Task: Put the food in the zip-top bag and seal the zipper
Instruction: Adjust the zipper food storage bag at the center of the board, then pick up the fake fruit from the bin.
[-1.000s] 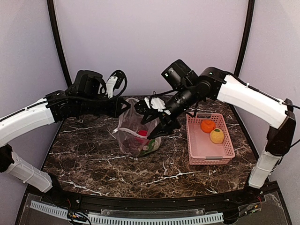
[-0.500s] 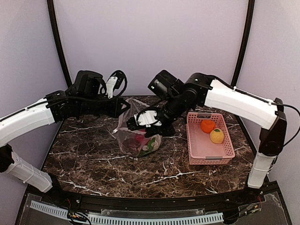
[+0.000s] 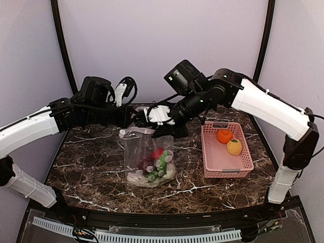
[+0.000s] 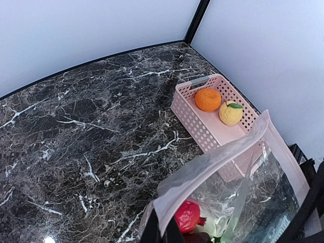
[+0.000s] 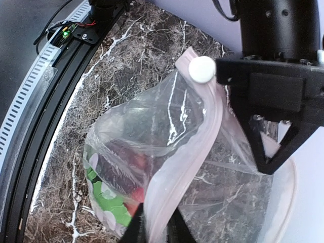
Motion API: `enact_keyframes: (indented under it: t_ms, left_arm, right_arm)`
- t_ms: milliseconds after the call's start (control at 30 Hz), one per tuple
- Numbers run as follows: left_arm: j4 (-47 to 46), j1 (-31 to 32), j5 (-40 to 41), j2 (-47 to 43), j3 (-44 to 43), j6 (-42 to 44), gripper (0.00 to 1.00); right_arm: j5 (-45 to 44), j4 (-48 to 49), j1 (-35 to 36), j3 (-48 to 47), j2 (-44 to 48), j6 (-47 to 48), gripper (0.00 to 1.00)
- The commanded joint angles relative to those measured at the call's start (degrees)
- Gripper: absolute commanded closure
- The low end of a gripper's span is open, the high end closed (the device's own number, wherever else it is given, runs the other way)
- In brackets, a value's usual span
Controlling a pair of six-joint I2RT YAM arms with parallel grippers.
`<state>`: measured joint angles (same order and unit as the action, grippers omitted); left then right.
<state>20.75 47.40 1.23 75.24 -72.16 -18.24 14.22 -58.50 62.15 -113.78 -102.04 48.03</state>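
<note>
Left gripper (image 4: pixel 163 232) is clamped on the narrow whitish-pink zipper (image 4: pixel 212 161) of a clear, crinkly plastic zip-top bag (image 3: pixel 147 157). The right gripper (image 5: pixel 154 228) is pinched on the same strip farther along. Between them the two arms hold the bag upright by its top edge, the mouth gaping. Its bulging bottom rests on the dark, white-veined marble table (image 3: pixel 91 162), left of centre.

A small white round tab (image 5: pixel 201 69) sits on the strip just beside the left gripper's black fingers. Low in the bag lie a red toy ball (image 4: pixel 188 215), a dark maroon piece and a cluster of green-and-white pieces (image 3: pixel 159 164).

To the bag's right, apart from it, stands a pink plastic lattice basket (image 3: pixel 228 173). It holds an orange toy fruit (image 3: pixel 224 135) and a yellow toy fruit (image 3: pixel 234 147) side by side at its far end.
</note>
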Motion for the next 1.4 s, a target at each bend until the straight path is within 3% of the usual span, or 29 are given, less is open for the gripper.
enact_keyframes:
  t_ms: [0,233,367,533,933,1133,1367]
  left_arm:
    - [-1.23,-0.21,0.68,-2.7,0.16,0.26,0.99]
    - [-0.04,-0.2,1.02,-1.24,-0.06,0.33,0.99]
    - [0.24,-0.2,1.57,-1.38,0.01,0.22,0.99]
    - [0.25,-0.23,2.02,-1.62,-0.17,-0.07,0.99]
    - [-0.11,-0.2,2.1,-1.52,0.16,0.72,0.99]
    - [-0.2,-0.24,2.43,-1.29,0.1,1.61,0.99]
    - [-0.7,-0.22,3.25,-1.08,0.31,2.79,0.99]
  right_arm:
    - [-0.33,1.13,0.32,1.61,1.95,-0.75,0.75]
    - [4.16,0.09,-2.4,0.77,7.23,-1.4,0.39]
    - [14.17,-2.45,-9.79,-1.25,10.68,-2.9,0.3]
    - [17.25,-1.09,-20.25,2.98,14.37,-5.02,0.26]
    - [17.12,8.02,-43.33,29.79,21.82,-9.16,0.26]
    - [9.84,8.75,-48.66,35.8,19.89,-10.89,0.26]
    - [0.02,8.49,-50.02,39.6,16.89,-12.88,0.24]
